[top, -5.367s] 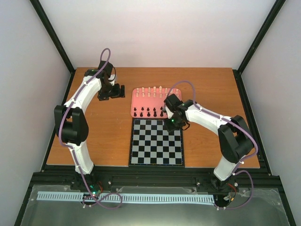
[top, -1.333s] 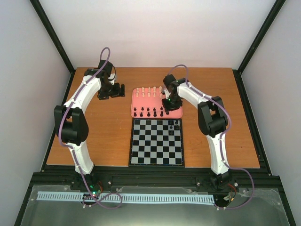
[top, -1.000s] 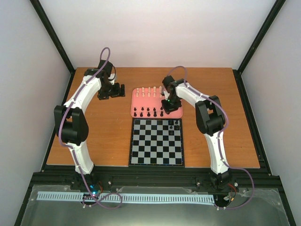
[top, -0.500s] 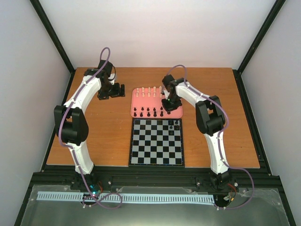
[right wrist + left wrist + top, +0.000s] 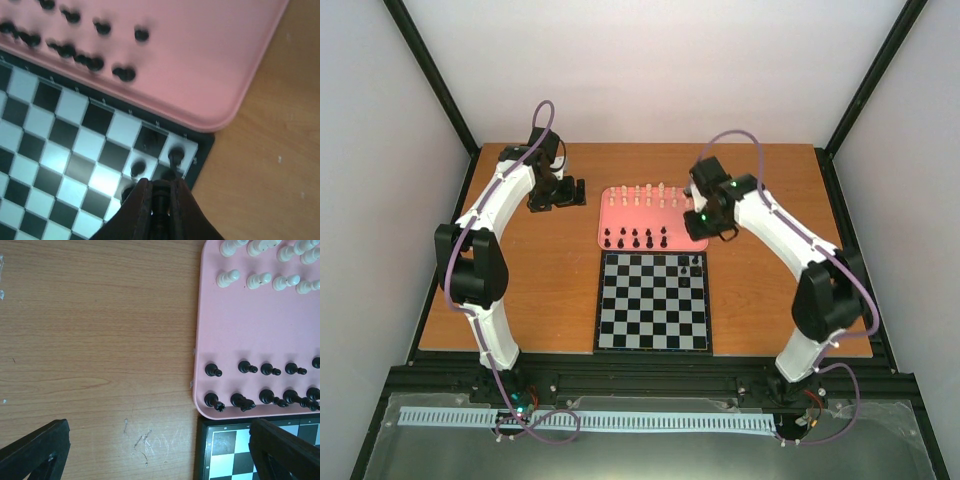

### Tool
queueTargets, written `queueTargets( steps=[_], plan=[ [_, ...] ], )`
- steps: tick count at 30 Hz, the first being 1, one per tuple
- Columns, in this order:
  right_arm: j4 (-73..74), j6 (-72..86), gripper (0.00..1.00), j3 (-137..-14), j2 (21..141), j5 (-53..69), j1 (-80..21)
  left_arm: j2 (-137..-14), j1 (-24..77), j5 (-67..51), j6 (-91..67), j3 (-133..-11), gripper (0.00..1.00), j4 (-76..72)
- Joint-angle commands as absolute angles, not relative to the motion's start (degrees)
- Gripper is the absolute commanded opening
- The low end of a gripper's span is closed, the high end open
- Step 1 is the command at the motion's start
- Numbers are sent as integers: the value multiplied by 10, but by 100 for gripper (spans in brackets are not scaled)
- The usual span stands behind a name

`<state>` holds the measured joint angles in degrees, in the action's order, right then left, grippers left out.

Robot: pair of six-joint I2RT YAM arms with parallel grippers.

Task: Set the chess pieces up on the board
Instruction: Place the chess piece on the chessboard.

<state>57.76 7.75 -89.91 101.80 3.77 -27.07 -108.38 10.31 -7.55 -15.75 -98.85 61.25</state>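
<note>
Probably a lab test cell: white panels [image 5: 670, 70], black framing [image 5: 430, 75]

The top view is evenly and brightly lit, with soft shadows cast on the worktop [image 5: 540, 280]. The left wrist view is rendered sharp, while the right wrist view is blurred, and glare is seen on the board [image 5: 95, 177].

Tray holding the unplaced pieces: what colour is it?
The tray is plain salmon pink, no pattern; it shows best in the left wrist view.
</note>
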Motion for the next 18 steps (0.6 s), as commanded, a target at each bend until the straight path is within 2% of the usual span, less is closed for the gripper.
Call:
queueTargets(
  steps=[1,9,18],
  plan=[
    [526,114,3,-751,947,21,-286,-1074,104,-82,-168,-1002,100,608],
    [446,150,3,-606,890,26,-307,-1067,104,-84,-169,-996,100,608],
    [398,164,3,-584,909,18,-315,-1061,104,-78,-167,-985,100,604]
  ],
)
